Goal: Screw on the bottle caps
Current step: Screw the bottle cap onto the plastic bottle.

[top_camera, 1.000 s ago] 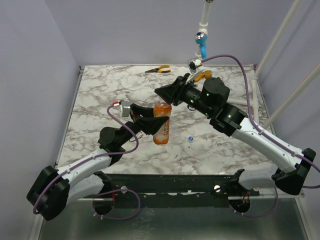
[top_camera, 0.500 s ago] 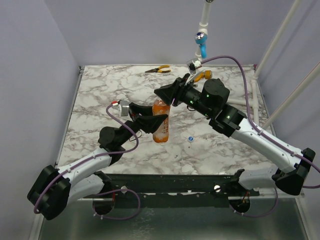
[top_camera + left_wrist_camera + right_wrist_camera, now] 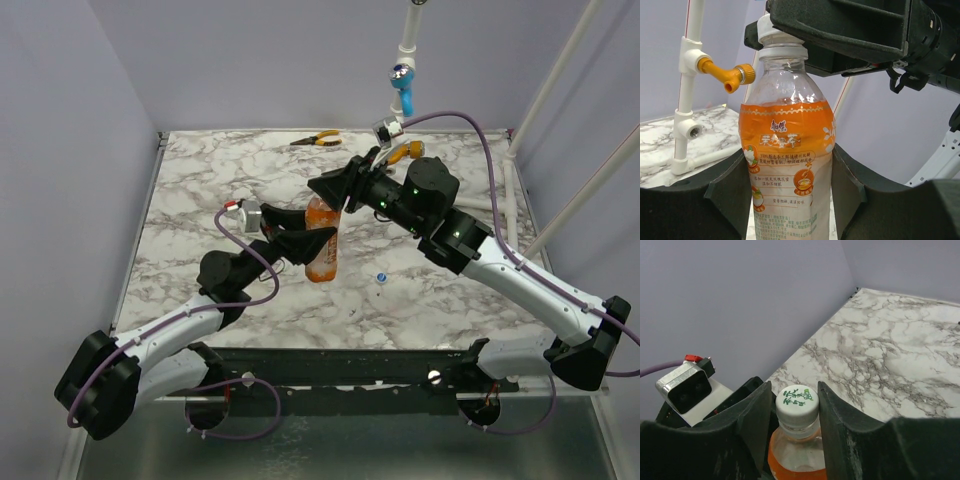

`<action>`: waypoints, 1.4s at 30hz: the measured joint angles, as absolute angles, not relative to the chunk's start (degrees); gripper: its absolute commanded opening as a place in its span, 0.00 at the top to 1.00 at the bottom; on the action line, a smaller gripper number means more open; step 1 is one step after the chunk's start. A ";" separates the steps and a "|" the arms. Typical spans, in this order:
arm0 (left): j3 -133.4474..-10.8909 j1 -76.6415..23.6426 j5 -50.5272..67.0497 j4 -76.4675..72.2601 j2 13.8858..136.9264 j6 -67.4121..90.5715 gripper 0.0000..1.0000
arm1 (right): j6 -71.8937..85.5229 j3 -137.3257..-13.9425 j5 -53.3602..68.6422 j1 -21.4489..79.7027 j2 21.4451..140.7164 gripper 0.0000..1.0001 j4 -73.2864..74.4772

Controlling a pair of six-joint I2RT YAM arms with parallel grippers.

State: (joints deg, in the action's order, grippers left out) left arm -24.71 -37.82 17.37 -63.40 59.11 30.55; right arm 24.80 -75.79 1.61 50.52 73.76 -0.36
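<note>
My left gripper (image 3: 303, 243) is shut on the body of the bottle (image 3: 323, 250), a clear bottle with an orange label, and holds it upright well above the table; in the left wrist view the bottle (image 3: 785, 150) fills the space between the jaws. The whitish cap (image 3: 797, 401) with green print sits on the bottle's neck. My right gripper (image 3: 331, 196) is opening around that cap, its fingers (image 3: 756, 410) on both sides. The cap also shows in the left wrist view (image 3: 774, 36). The tiny blue cap (image 3: 381, 278) lies on the marble table to the right of the bottle.
Orange-handled pliers (image 3: 316, 139) lie at the table's far edge. A white pipe with a blue valve handle (image 3: 402, 88) and an orange valve handle (image 3: 405, 152) stands at the back right; the orange handle also shows in the left wrist view (image 3: 725, 75). Purple walls enclose the table.
The bottle has shifted slightly up and to the left in my left gripper. My right gripper stays over the cap.
</note>
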 measured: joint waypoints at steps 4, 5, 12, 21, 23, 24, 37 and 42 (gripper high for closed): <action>-24.75 -37.82 17.54 -63.05 59.31 29.39 0.74 | 24.43 -75.79 1.63 50.50 73.78 0.52 -0.19; -24.77 -37.82 17.56 -63.00 59.37 29.21 0.74 | 24.34 -75.79 1.63 50.50 73.78 0.52 -0.12; -25.08 -37.82 17.85 -62.46 59.59 27.57 0.74 | 23.86 -75.92 1.65 50.50 73.89 0.48 -0.10; -25.10 -37.82 18.39 -61.52 59.70 26.39 0.74 | 23.68 -76.82 2.02 50.52 74.26 0.43 1.19; -25.10 -37.82 18.44 -61.30 59.70 26.20 0.74 | 23.66 -76.88 2.04 50.50 74.28 0.42 1.45; -25.10 -37.82 18.46 -61.25 59.70 26.06 0.74 | 23.64 -76.95 2.02 50.50 74.32 0.42 1.56; -25.10 -37.82 18.63 -60.36 59.35 23.92 0.75 | 23.94 -78.04 2.02 50.52 74.81 0.40 3.20; -25.10 -37.82 18.63 -60.16 58.85 23.16 0.75 | 24.16 -79.15 1.98 50.52 75.46 0.39 3.66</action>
